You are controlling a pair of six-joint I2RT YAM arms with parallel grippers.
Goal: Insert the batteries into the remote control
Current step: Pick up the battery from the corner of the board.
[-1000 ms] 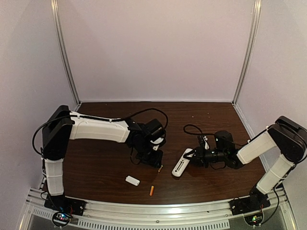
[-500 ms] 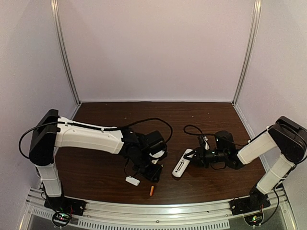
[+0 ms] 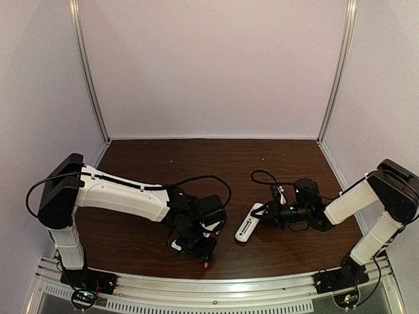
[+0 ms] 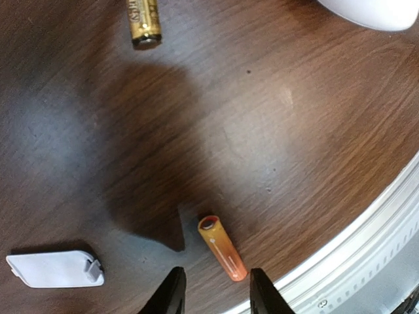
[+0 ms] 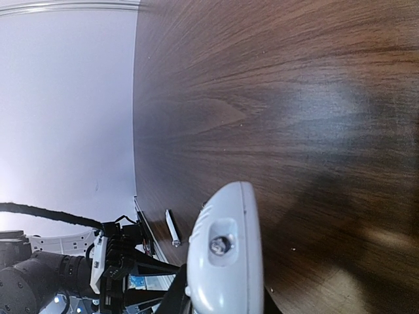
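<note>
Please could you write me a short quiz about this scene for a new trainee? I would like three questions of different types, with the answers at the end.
1. True or false: the right gripper is shut on the white oblong plastic remote control.
2. In the left wrist view, which thing lies nearest the open left gripper? A. the slim orange battery. B. the golden-brass battery. C. the remote control.
3. How many batteries lie loose on the dark wooden table?

Key: 1 true. 2 A. 3 two, the orange one and the golden-brass one.
</note>
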